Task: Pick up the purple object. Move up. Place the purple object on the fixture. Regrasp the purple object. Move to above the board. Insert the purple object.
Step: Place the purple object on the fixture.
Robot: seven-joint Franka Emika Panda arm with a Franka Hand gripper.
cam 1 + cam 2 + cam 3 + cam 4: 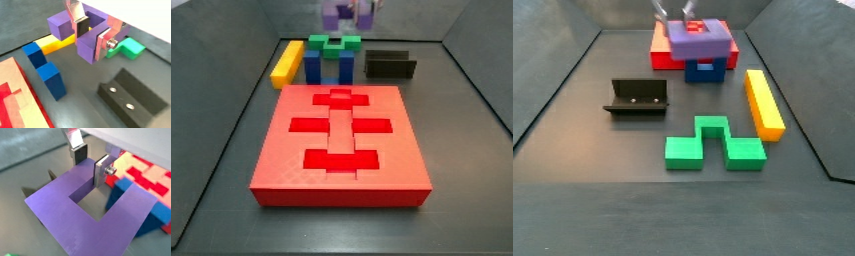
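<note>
Dark grey flooring lies under the purple object (698, 41), which hangs in the air, one prong pinched between the gripper (92, 31) fingers (silver plates closed on it), above the blue block (330, 66), with the fixture (636, 97) and the board (342, 140) nearby.

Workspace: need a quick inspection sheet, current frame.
Surface: dark grey floor, walled at the sides.
Job's things: purple object held in the air; fixture vacant; board recesses unfilled.
Clutter: yellow bar, green block, blue block.
Gripper: gripper high over the blocks behind the board in a side view, one prong between its fingers.
Cables: nothing seen.
Surroundings: nothing seen beyond the walls.
</note>
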